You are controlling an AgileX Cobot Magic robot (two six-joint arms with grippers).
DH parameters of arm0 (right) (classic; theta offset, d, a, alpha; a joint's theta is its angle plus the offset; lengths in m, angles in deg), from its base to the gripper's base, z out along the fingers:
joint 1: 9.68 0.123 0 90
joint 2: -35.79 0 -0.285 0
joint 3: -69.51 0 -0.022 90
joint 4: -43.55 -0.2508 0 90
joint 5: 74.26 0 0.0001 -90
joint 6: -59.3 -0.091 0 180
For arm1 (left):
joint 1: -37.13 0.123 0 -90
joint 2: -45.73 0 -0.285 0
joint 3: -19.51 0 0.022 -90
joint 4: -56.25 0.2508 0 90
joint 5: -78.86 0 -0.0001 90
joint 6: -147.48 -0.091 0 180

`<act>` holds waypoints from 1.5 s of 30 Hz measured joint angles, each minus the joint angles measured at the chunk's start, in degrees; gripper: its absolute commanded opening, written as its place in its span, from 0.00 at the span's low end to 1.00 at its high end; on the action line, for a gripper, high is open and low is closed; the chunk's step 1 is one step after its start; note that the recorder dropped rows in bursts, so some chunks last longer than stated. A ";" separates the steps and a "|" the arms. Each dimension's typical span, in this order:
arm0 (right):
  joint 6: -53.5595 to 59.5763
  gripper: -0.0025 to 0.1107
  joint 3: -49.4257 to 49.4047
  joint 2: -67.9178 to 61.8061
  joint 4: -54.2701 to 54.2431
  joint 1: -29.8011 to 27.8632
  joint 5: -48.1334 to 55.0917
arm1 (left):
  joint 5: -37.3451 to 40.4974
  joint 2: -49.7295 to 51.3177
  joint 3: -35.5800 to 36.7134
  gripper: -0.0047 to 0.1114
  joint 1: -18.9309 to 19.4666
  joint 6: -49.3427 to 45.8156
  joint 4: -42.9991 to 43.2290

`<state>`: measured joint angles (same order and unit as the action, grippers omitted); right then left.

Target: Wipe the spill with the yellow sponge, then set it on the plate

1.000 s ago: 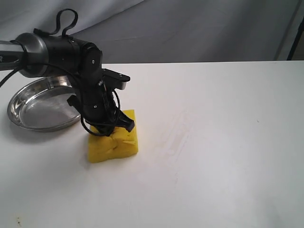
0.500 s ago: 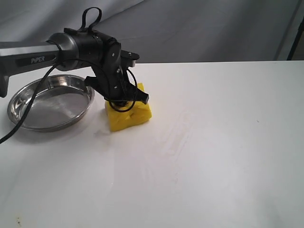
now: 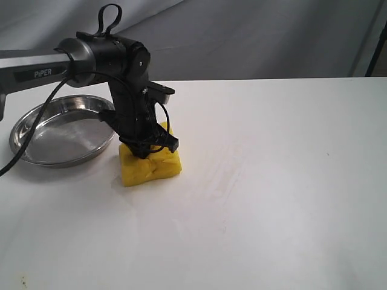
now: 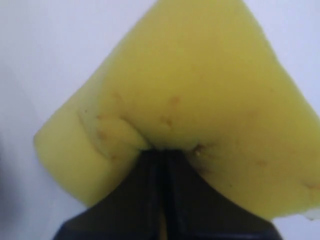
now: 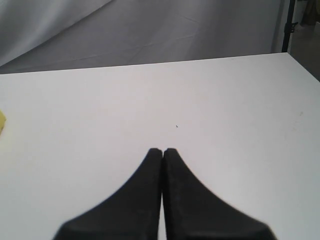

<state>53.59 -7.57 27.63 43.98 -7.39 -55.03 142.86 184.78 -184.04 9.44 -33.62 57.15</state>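
Well, exterior view first. The black left arm (image 3: 121,72) comes in from the left side and bends steeply down. The left fingers (image 3: 147,150) press into the top of the yellow sponge (image 3: 154,168), which sits flat on the white counter (image 3: 272,193). The foam is dimpled and creased where the tips bite. The plate (image 3: 36,158) lies just beside the sponge on its left; cannot tell whether rim and foam touch. Faint pale streaks (image 3: 227,175) mark the counter to the right of the sponge. Grey cloth (image 3: 242,36) hangs behind.

Left wrist view. The left fingers (image 4: 161,151) are pressed together, pinching a puckered fold of the yellow sponge (image 4: 200,90). Small brown marks are scattered around the pinch. The counter (image 4: 40,50) shows pale around the block.

Right wrist view. The right fingers (image 5: 162,151) are pressed together, gripping nothing, above the counter (image 5: 225,100). A sliver of yellow sponge (image 5: 1,122) is just in view, well apart from them. Grey cloth (image 5: 150,35) lies beyond the counter's far edge.
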 measured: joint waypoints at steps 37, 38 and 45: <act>0.00 0.02 0.00 0.00 0.00 0.00 0.00 | 6.61 -5.86 12.44 0.04 -13.34 -1.58 -10.64; 0.00 0.02 0.00 0.00 0.00 0.00 0.00 | 6.73 -5.88 12.44 0.04 -11.81 -0.67 -10.00; 0.00 0.02 0.00 0.00 0.00 0.00 0.00 | 7.35 -5.92 12.44 0.04 -2.31 5.32 1.95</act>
<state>53.59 -7.57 27.63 43.98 -7.39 -55.03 150.21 178.85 -171.60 7.13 -28.31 59.10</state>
